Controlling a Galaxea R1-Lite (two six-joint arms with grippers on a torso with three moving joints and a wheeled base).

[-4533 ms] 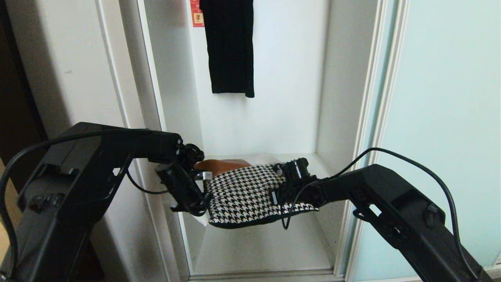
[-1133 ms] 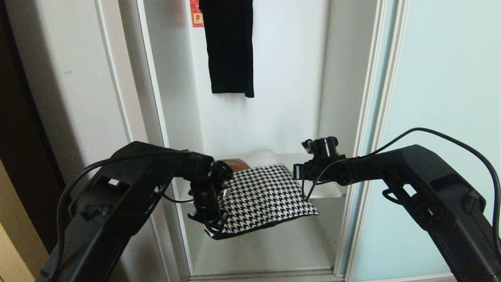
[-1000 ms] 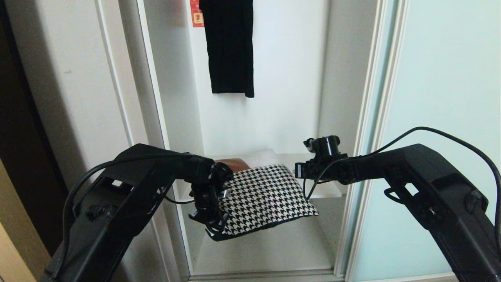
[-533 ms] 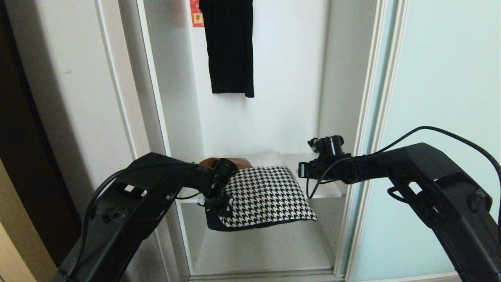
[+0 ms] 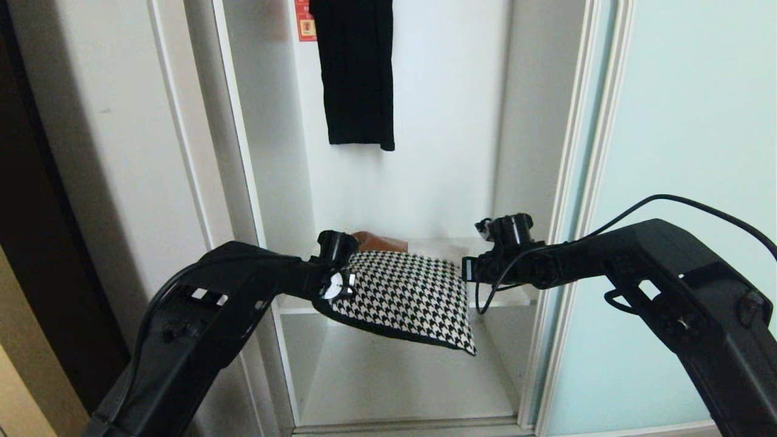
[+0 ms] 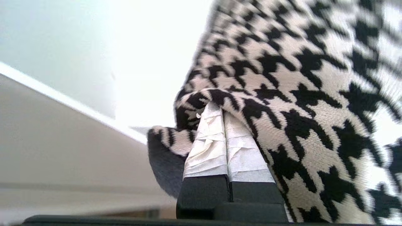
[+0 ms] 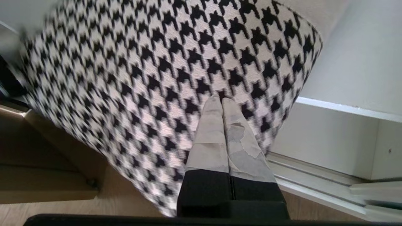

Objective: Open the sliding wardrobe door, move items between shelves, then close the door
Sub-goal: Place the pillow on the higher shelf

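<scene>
Between the two arms, at the open wardrobe compartment, the cushion (image 5: 403, 294) hangs tilted: its left end is up beside the shelf (image 5: 516, 297) edge, its right front corner sags toward the lower board (image 5: 400, 376). Tan patch shows at the far edge.

Left gripper (image 6: 223, 117): taped fingers (image 6: 209, 147) pressed together, pinching a fold of houndstooth fabric at the cushion's left edge. Right gripper (image 7: 221, 102): fingers clenched against each other, tips resting on the cushion's face; whether any fabric is caught there I cannot tell. In the head view it sits at the cushion's right rear corner.

Sliding wardrobe door (image 5: 686, 182) stands open at right; black garment (image 5: 357, 73) hangs above.

Judgement: step is carrying the cushion between shelves. Do it well by levelling both wrists first, keeping the pinch firm, and clearing the shelf lip before lowering. Risk: the thin fold slipping out.
</scene>
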